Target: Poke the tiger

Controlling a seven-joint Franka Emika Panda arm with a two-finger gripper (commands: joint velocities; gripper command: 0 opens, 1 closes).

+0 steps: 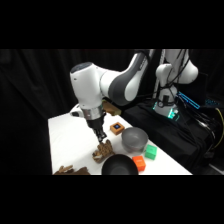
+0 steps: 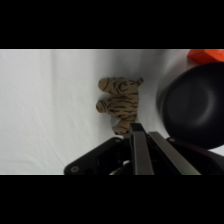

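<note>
My arm reaches in from the upper right and bends down; my gripper [image 1: 101, 136] points down, its tip above the tiger [image 1: 104, 150] near the front edge of the white table [image 1: 70, 140]. In the wrist view the fingers [image 2: 139, 145] lie pressed together with no gap, tip still above the tiger's [image 2: 120, 102] near end. Only this view shows its dark stripes; the side view alone shows the grey bowl [image 1: 134, 138], tan block [image 1: 117, 127] and green cube [image 1: 150, 152]. The black bowl [image 2: 192, 102] is cut off in both.
</note>
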